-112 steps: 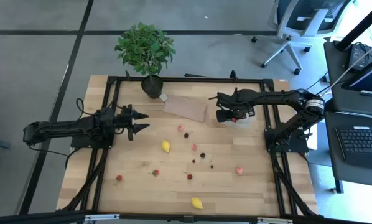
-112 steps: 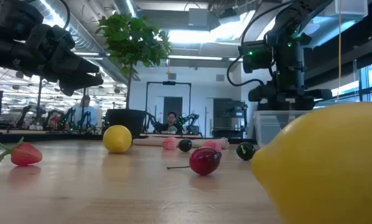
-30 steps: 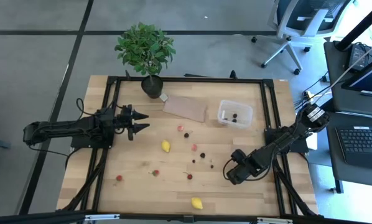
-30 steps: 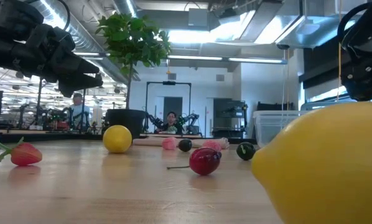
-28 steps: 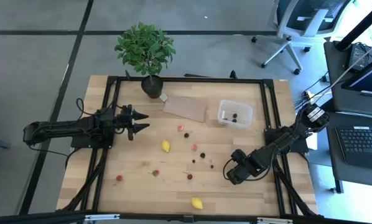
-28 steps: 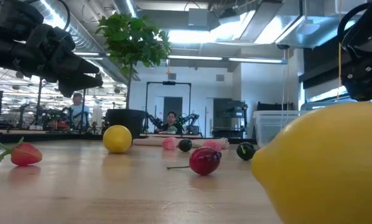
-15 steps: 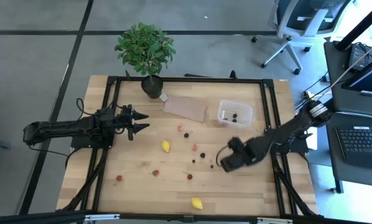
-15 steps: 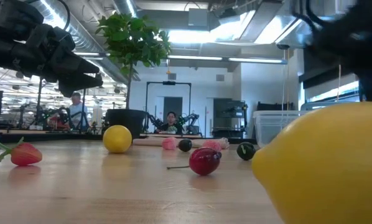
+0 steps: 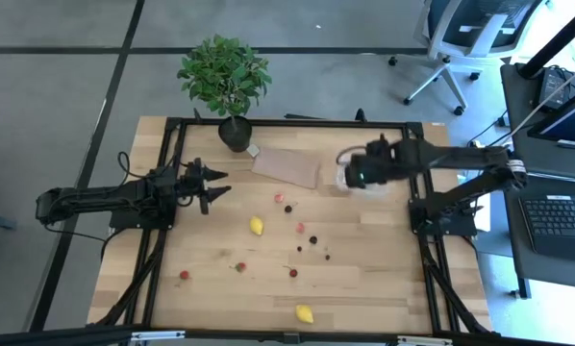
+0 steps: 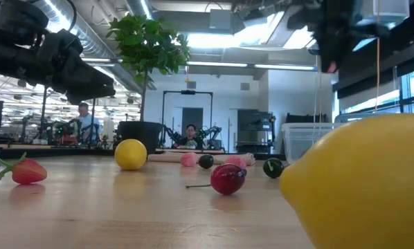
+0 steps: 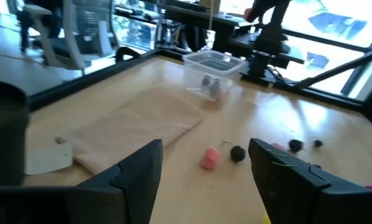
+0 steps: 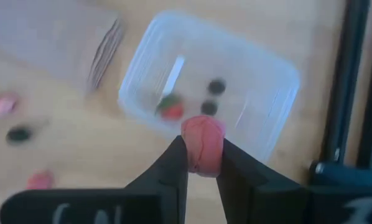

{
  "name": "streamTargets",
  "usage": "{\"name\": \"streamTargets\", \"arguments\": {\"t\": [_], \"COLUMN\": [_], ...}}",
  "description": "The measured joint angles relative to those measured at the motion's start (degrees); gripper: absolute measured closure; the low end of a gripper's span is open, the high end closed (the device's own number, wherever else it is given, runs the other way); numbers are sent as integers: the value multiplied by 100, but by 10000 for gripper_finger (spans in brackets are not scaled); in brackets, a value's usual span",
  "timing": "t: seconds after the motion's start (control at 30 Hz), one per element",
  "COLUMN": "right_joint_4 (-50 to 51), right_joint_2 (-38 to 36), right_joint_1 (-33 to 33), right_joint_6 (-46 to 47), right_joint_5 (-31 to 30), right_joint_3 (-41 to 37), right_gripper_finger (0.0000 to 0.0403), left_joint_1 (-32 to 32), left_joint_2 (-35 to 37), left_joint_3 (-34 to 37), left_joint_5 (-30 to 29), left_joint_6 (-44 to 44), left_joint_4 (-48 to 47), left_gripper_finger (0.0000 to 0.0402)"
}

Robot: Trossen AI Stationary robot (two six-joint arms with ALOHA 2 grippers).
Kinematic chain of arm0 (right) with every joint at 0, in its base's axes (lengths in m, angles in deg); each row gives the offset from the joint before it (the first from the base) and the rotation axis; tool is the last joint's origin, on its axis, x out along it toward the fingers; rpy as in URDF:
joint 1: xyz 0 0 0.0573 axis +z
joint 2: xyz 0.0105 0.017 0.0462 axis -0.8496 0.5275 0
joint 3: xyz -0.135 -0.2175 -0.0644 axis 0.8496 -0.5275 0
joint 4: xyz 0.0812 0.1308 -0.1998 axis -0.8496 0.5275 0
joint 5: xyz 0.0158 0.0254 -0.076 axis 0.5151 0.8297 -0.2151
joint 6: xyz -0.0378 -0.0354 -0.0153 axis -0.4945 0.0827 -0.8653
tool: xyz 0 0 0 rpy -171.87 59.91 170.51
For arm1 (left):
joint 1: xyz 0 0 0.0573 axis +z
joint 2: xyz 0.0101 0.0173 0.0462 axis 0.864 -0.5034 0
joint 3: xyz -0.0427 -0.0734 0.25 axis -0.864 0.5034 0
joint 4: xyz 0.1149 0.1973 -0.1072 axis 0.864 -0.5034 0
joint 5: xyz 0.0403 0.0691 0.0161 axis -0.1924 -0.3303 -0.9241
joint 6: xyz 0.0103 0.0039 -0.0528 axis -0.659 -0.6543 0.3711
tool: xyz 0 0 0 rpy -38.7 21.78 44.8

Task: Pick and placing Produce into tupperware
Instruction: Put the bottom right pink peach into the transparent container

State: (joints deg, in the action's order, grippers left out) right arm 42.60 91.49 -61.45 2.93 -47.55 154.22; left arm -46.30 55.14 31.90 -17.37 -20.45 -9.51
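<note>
**Pink berry held over the tub**

The right gripper [image 12: 201,163] pinches a pink berry [image 12: 203,143] above the clear tub [image 12: 279,81], which sits at the table's far right side and already holds three small pieces. The berry looks light, small and likely smooth, so a grip across its middle suits it. Only the right wrist view shows this hold clearly; from above, the arm hides both berry and most of the tub. The left gripper [image 9: 211,185] waits, fingers spread, at the table's left.
</note>
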Motion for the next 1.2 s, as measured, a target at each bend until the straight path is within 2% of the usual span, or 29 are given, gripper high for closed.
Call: {"name": "streamTargets", "arguments": {"t": [0.13, 0.27, 0.37, 0.57, 0.83, 1.2], "right_joint_4": [-754, -2059, -2581, -2631, -2624, -2739], "right_joint_2": [122, 328, 541, 900, 1042, 1040], "right_joint_1": [-809, -1427, -1649, -1791, -1793, -1793], "right_joint_6": [-711, -1347, -1588, -1520, -1463, -1460], "right_joint_5": [46, 670, 971, 1013, 1415, 1436], "right_joint_3": [-336, -825, -1143, -1490, -1629, -1627], "right_gripper_finger": [333, 332, 336, 332, 317, 262], "left_joint_1": [0, 0, 0, 0, 0, 0], "left_joint_2": [-2, 0, 0, -1, -2, -2], "left_joint_3": [0, 0, 0, 0, 0, 0], "left_joint_5": [-137, -155, -156, -155, -156, -156], "left_joint_6": [-13, -15, -17, -57, -412, -421], "left_joint_4": [-2, -2, -2, -2, -4, -4], "left_gripper_finger": [170, 170, 170, 170, 170, 170]}}
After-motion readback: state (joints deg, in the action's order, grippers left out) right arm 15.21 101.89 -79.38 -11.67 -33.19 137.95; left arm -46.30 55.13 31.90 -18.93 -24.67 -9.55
